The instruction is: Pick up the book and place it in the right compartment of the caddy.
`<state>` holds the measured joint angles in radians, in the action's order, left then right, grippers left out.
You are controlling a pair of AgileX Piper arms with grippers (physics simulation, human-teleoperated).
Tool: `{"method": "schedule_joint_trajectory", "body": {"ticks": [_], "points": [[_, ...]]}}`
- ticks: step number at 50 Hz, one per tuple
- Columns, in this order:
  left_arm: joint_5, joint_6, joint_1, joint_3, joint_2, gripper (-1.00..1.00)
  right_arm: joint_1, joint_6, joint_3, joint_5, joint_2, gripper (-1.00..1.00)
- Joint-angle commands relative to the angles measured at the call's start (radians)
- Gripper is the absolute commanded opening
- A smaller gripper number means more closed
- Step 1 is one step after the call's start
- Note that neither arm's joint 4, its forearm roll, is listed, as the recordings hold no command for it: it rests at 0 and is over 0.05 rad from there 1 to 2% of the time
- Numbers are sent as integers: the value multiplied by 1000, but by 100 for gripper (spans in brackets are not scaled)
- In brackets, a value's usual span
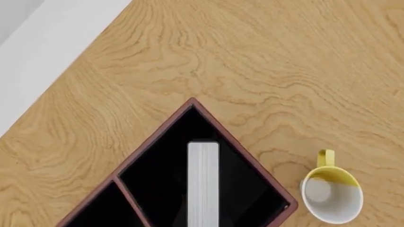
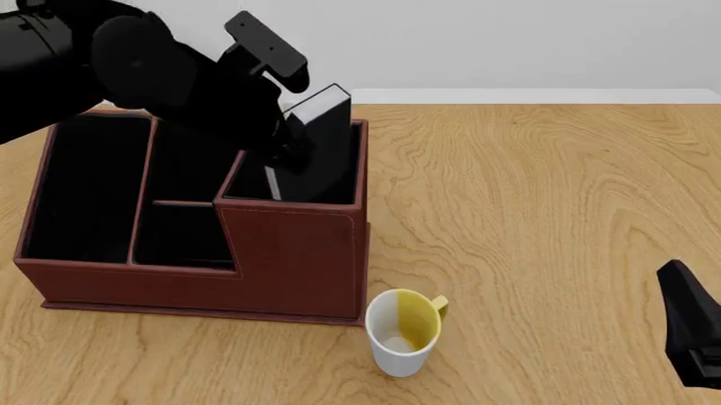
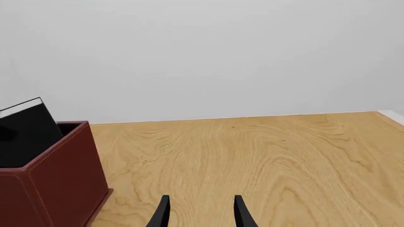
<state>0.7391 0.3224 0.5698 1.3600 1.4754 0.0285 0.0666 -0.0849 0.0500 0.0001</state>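
Left arm point(image 2: 135, 76) extended forward; right end effector point(image 3: 200, 213) low, fingers parted.

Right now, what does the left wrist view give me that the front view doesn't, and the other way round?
Only the left wrist view looks straight down into the right compartment, showing the book on edge, white page edge up. Only the front view shows the left arm over the caddy, the other compartments, and the right gripper low at the side. Both show the book in that compartment and the yellow-and-white mug beside the caddy.
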Motion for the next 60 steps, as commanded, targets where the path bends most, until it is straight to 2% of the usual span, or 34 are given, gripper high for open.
{"method": "schedule_joint_trajectory", "body": {"ticks": [1, 28, 52, 53, 60], "points": [[-39, 1, 6, -29, -3, -100, -1, -4, 0, 4, 0, 100], [-98, -11, 9, -113, -2, -100, -12, -6, -7, 10, 0, 100], [-113, -2, -11, -113, 6, -100, -13, -3, -9, 10, 0, 100], [-110, -15, 2, -121, 1, 100, -13, -4, -10, 10, 0, 100], [-111, -6, -5, -107, 6, 100, -15, -2, -8, 10, 0, 100]]}}
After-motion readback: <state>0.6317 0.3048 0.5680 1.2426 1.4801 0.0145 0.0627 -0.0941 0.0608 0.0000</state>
